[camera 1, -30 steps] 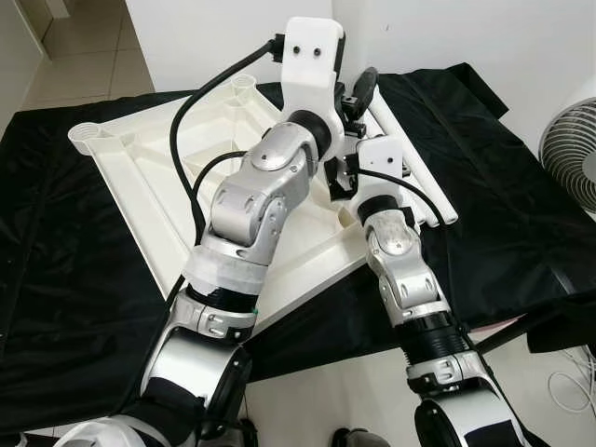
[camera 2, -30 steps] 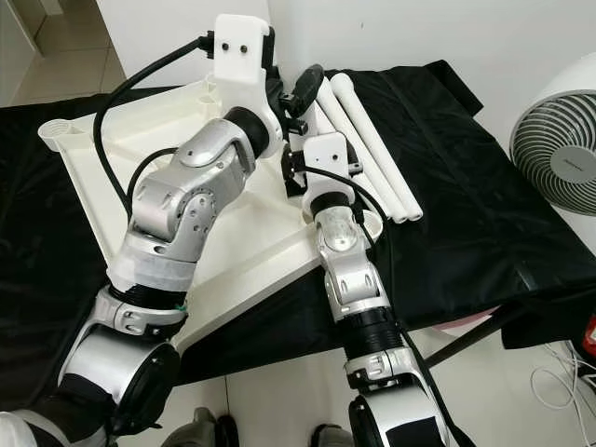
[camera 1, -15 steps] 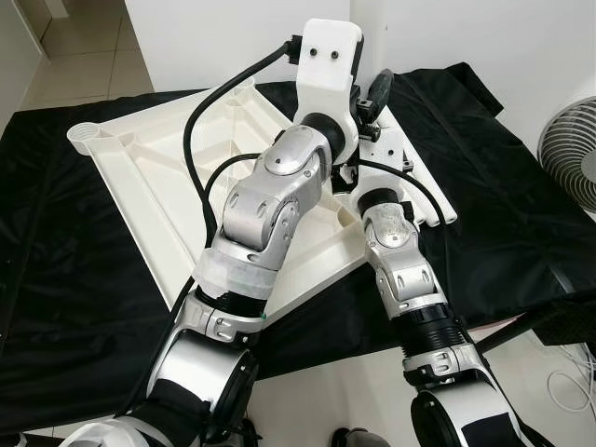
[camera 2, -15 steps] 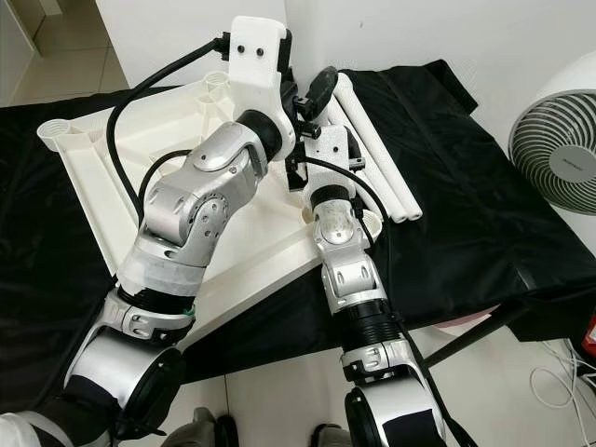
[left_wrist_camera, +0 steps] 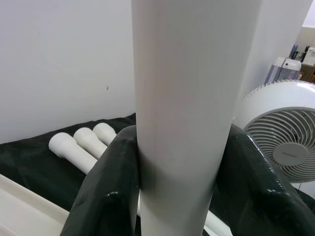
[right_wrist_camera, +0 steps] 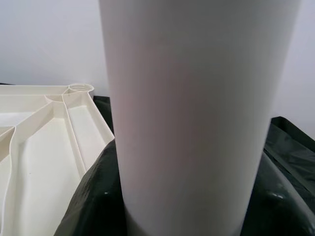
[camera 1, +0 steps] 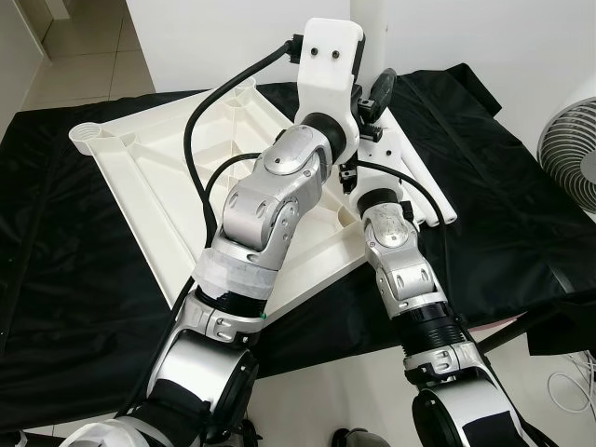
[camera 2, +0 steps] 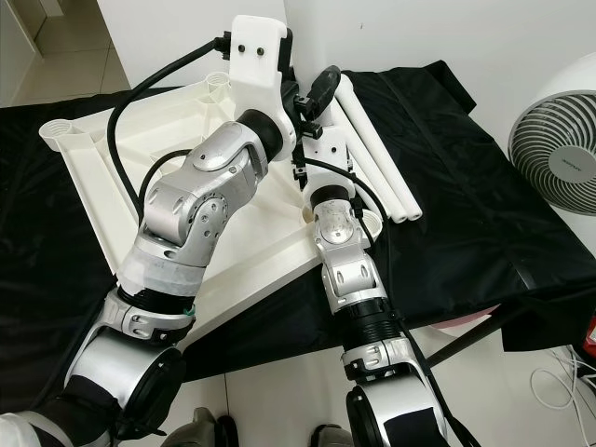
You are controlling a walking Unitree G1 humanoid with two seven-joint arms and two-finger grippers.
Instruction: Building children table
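Observation:
A white table leg (left_wrist_camera: 182,73) stands upright with both grippers on it. My left gripper (left_wrist_camera: 182,167) is shut on the leg, one black finger (left_wrist_camera: 106,196) on each side. My right gripper (right_wrist_camera: 197,196) is shut on the same leg (right_wrist_camera: 197,73). The white table top (camera 1: 158,177) lies upside down on the black cloth, ribs facing up. Both wrists meet above its right corner, where my left wrist housing (camera 1: 331,56) hides the held leg. Three more white legs (camera 2: 372,154) lie side by side on the cloth just right of the grippers.
A black cloth (camera 1: 56,279) covers the work surface. A white fan (camera 2: 559,140) stands at the far right. Round leg sockets sit at the table top's far corners (camera 1: 84,133) (camera 1: 244,86). A white wall rises behind, tiled floor at the far left.
My left wrist has swung to the right. My right wrist has barely moved. The table top and the loose legs lie as before.

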